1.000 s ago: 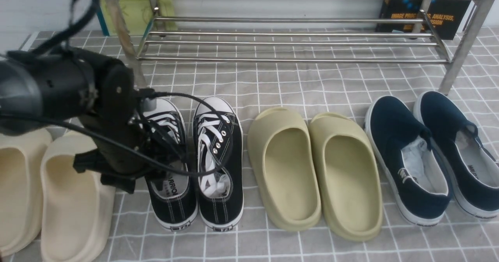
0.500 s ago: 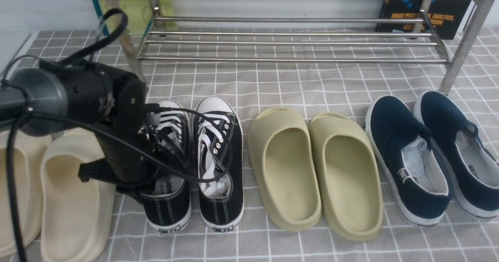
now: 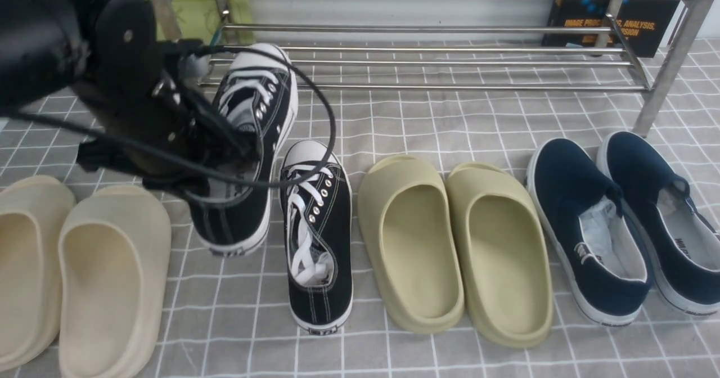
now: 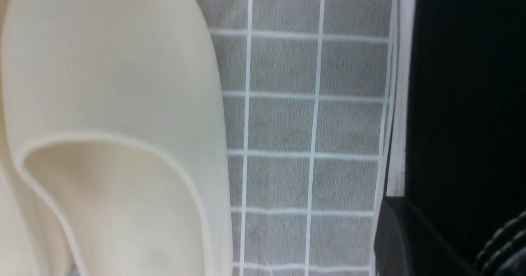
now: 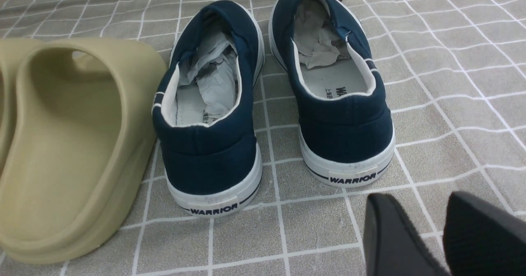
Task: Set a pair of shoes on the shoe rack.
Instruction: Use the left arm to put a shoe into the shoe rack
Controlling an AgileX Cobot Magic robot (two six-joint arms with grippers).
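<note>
Sneaker lifted off the checked cloth by the left gripper (image 3: 225, 158).
Its jaws are clamped on one black canvas sneaker (image 3: 247, 142), held tilted, toe toward the shoe rack (image 3: 427, 57) at the far side. The other black sneaker (image 3: 318, 232) lies on the cloth beside the olive slippers (image 3: 450, 243). Right gripper (image 5: 441, 235) fingers stand slightly apart, holding nothing, near the navy slip-ons (image 5: 271, 91).

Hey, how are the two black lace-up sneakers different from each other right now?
The lifted sneaker hangs off the cloth in the left gripper; the other sneaker lies flat on the checked cloth. The lifted sneaker tilts, its toe cap raised toward the shoe rack; the other sneaker sits level in the row beside the olive slippers. Both share black canvas, white laces, white toe caps and white stitching.
</note>
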